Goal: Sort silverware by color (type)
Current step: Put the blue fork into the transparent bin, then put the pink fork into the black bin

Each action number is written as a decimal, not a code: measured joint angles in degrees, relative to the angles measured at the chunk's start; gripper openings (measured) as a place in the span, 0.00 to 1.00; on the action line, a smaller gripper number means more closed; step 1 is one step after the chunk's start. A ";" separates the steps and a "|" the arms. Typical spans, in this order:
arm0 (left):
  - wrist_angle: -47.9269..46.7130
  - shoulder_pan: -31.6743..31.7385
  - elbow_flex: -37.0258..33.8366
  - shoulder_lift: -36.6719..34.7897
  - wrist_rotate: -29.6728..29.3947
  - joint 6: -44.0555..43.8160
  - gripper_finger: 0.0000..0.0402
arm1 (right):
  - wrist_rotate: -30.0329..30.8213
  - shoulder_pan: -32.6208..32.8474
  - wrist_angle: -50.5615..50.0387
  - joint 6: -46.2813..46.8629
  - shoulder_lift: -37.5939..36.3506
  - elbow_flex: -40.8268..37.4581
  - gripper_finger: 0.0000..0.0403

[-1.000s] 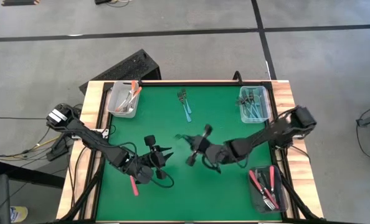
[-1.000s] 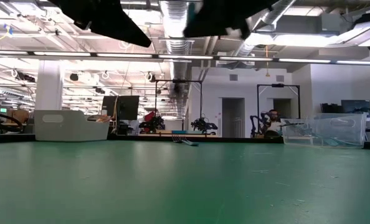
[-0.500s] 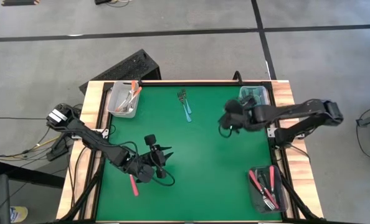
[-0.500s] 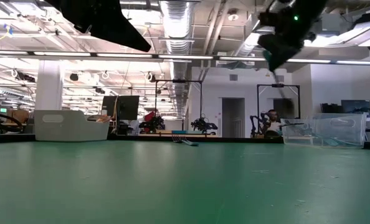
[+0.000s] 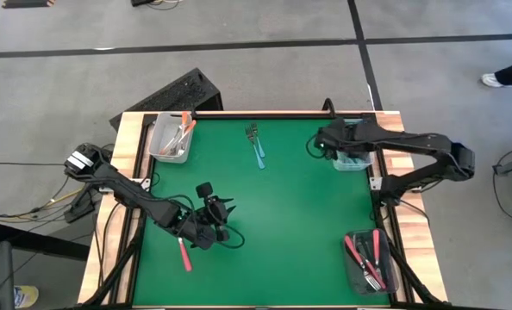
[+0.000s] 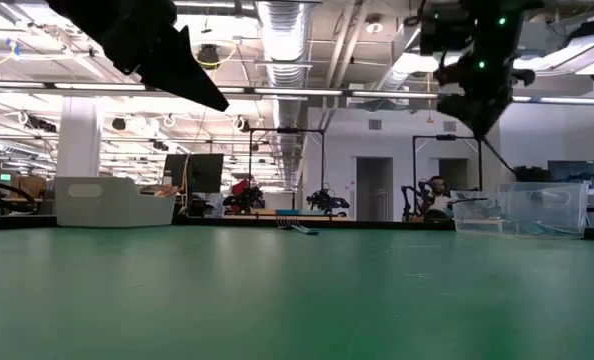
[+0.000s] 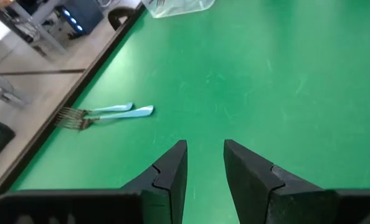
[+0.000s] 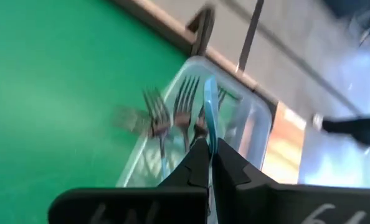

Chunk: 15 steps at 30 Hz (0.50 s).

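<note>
My right gripper [image 8: 208, 163] is shut on a light blue fork [image 8: 209, 106] over the near-left corner of the clear bin [image 5: 359, 160] at the table's far right, where other blue forks [image 8: 184, 102] lie. Two blue forks [image 5: 256, 148] lie flat on the green mat at the far middle and also show in the left wrist view [image 7: 104, 113]. A red fork [image 5: 184, 256] lies on the mat beside the left arm. My left gripper [image 7: 205, 163] hovers open over the near-left part of the mat, with nothing between its fingers. My right gripper pinches the blue fork's plastic handle [image 8: 210, 134] between its two fingertips, and the handle runs on past them along the fingers. The fingers slant down toward the table's far right. The fork [image 6: 495, 160] is lifted clear and in the low view slants down below the gripper.
A clear bin [image 5: 171, 139] with orange forks stands at the far left corner. A dark bin [image 5: 370, 258] with red forks is at the near right. A person's shoe [image 5: 506, 79] shows on the floor beyond the table's right side.
My right gripper has swung from the middle of the table toward the far right, up to the clear bin of blue forks, turning as it went and staying shut.
</note>
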 joint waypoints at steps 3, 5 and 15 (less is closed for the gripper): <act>0.09 0.00 0.00 0.00 0.03 -1.55 0.24 | -4.96 -3.16 -0.79 -0.04 1.99 0.00 0.07; 0.04 0.00 0.00 0.00 0.03 -2.46 0.24 | -6.64 -5.06 -0.57 -0.21 3.51 0.00 0.11; -3.32 -0.02 0.00 0.00 0.27 -6.42 0.24 | -9.72 -9.10 -1.34 -2.39 8.23 0.00 0.39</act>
